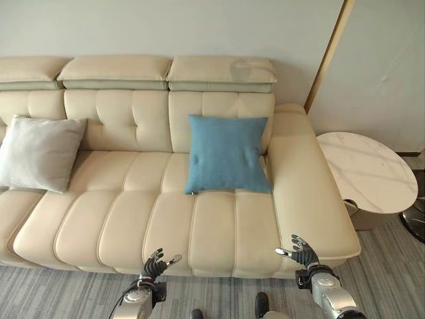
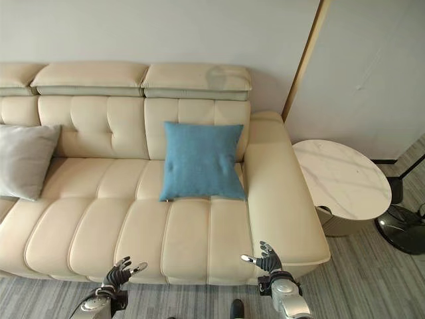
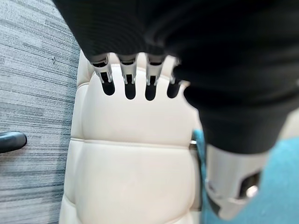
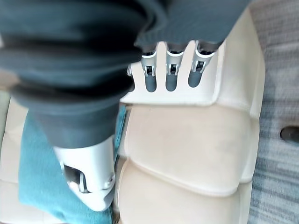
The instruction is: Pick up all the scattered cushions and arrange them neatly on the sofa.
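Cream leather sofa (image 1: 199,226) lay before your spread, empty left robot hand (image 1: 157,264) and right robot hand (image 1: 302,251); beyond them, the soft blue square fabric cushion (image 1: 227,154) probably needed edge grips.

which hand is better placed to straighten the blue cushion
Probably the right hand: open, empty, nearer the blue cushion. The left hand, also open, sits further left.
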